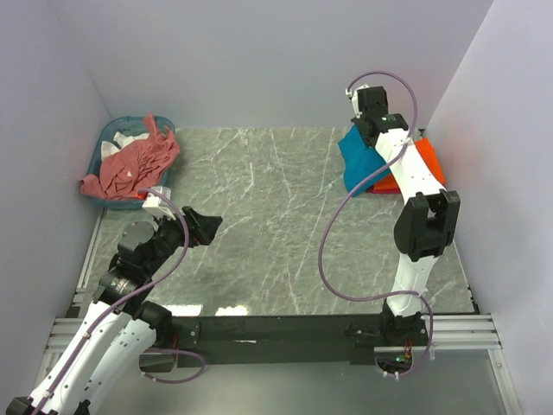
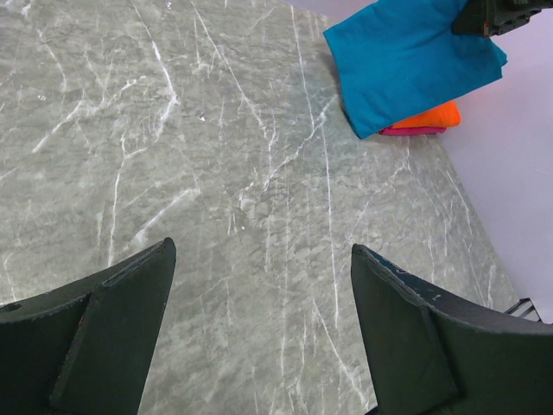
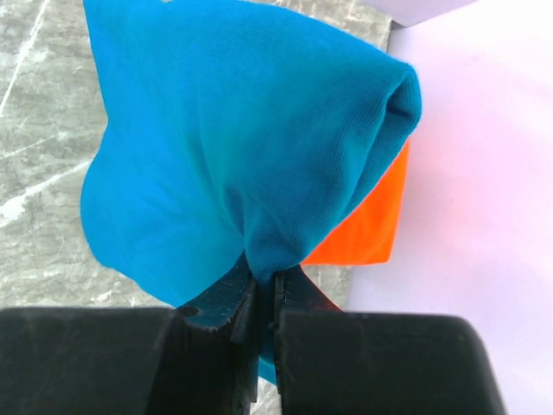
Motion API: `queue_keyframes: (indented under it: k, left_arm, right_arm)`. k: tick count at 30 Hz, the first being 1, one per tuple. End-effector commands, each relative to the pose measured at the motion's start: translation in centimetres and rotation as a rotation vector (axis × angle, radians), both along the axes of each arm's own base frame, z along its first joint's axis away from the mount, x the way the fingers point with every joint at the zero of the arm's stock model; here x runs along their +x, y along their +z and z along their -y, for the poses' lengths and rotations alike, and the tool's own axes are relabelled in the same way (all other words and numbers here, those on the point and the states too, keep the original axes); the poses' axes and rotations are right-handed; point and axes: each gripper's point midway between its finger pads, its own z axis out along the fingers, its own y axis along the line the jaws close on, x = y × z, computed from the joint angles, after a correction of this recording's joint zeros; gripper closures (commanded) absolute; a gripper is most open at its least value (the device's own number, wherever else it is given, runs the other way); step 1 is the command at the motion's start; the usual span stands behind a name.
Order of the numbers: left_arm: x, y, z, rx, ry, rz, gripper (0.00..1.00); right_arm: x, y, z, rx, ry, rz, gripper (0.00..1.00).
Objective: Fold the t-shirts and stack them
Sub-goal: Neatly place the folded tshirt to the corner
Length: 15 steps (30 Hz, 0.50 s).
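Observation:
A teal-blue t-shirt (image 1: 356, 164) hangs from my right gripper at the far right over an orange t-shirt (image 1: 429, 160), close to the right wall. My right gripper (image 3: 266, 285) is shut on a pinched fold of the teal-blue shirt (image 3: 233, 130), with the orange shirt (image 3: 371, 225) showing beneath. In the left wrist view a thin pink edge (image 2: 413, 131) peeks out under the orange one (image 2: 436, 115). A salmon-pink t-shirt (image 1: 134, 164) hangs crumpled over the basket at the far left. My left gripper (image 1: 207, 226) is open over bare table (image 2: 262, 246), holding nothing.
The teal plastic basket (image 1: 108, 138) stands in the far left corner and also holds white cloth (image 1: 112, 149). Walls close in the table on the left, back and right. The grey marble table top (image 1: 276, 216) stretches between the two arms.

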Motion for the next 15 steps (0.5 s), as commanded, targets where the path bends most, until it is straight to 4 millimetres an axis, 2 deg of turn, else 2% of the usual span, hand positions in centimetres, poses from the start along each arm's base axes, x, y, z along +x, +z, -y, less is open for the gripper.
queue_keyframes:
  k: [1, 15]
  left_arm:
    - [0.1, 1.0, 0.3, -0.01, -0.018, 0.035, 0.12]
    - [0.1, 1.0, 0.3, -0.012, -0.018, 0.037, 0.12]
  right_arm:
    - [0.1, 6.4, 1.3, -0.006, -0.023, 0.161, 1.0]
    - [-0.3, 7.6, 2.6, -0.02, -0.03, 0.167, 1.0]
